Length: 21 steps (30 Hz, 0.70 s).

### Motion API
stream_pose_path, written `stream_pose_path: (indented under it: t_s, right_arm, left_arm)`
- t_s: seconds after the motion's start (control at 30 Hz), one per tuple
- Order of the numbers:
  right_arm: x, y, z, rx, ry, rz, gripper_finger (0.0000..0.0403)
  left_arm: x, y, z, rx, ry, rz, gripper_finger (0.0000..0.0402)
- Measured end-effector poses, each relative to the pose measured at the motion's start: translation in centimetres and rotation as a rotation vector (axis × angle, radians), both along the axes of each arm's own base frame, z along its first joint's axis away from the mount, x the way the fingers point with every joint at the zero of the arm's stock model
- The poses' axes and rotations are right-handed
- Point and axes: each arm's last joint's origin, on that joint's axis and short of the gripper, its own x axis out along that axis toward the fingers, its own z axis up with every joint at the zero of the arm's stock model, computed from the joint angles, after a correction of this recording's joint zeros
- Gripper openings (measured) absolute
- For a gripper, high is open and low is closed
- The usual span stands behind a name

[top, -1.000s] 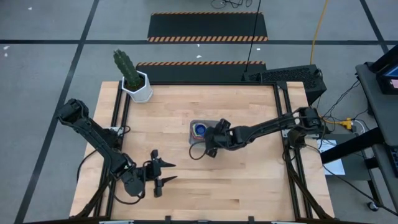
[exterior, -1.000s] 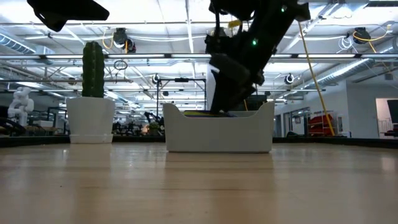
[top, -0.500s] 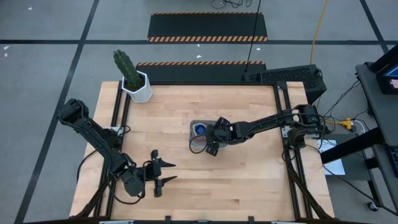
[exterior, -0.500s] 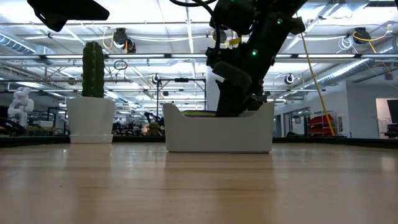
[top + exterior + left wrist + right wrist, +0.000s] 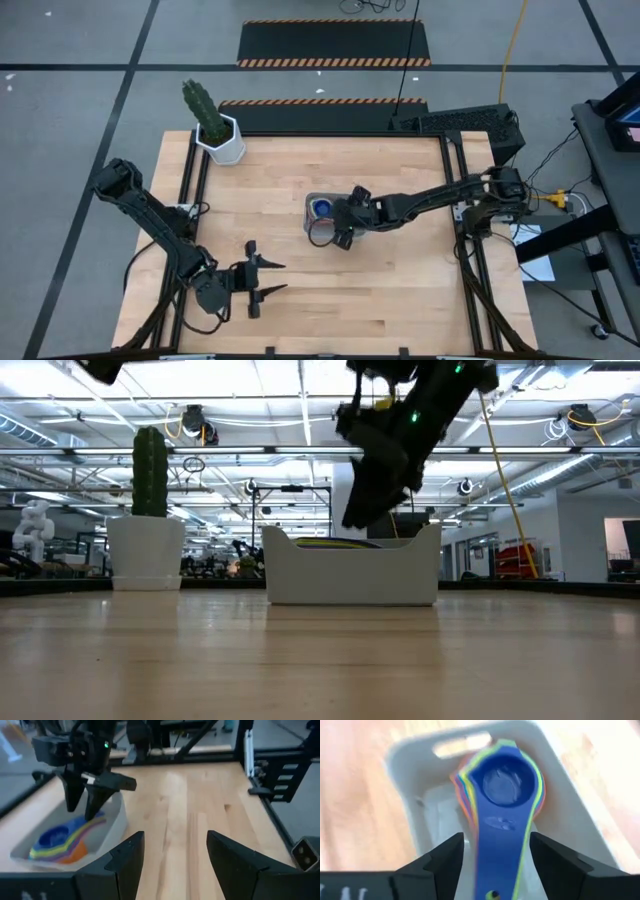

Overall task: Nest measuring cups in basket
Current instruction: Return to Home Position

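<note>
Hovering open and empty over the shallow pale grey plastic basket (image 5: pixel 410 755) at the centre of the wooden bench (image 5: pixel 400 290), right tool (image 5: pixel 81 810) looks finished: coloured plastic measuring cups (image 5: pixel 502 785) nest inside, dark blue topmost; left tool (image 5: pixel 272 278) waits open, seven o'clock.

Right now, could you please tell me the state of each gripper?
Left gripper: fingers open, holding nothing.
Right gripper: fingers open, holding nothing, above the basket.

navy top cup (image 5: pixel 502 785), pale grey basket (image 5: pixel 420 770)
</note>
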Motion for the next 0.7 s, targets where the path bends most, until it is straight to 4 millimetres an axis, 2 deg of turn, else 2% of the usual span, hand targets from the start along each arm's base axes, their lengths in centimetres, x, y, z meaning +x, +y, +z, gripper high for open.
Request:
stream_pose_path:
  t_s: [0.23,0.37,0.53,0.7]
  right_arm:
    - [-1.7,3.3,3.4,-0.093,-0.112,0.044,0.0231]
    - [-2.7,5.7,4.5,-0.100,-0.145,0.137,0.0227]
    - [-4.9,8.5,3.8,-0.137,-0.171,0.231,0.0220]
    - [-7.6,10.0,2.1,-0.194,-0.225,0.297,0.0194]
  left_arm:
    - [0.8,1.3,0.9,0.045,-0.048,0.074,0.0218]
    - [1.4,2.1,0.9,0.052,-0.047,0.116,0.0218]
    - [1.6,2.6,0.7,0.041,-0.034,0.132,0.0205]
    - [1.7,2.6,0.7,0.049,-0.028,0.131,0.0145]
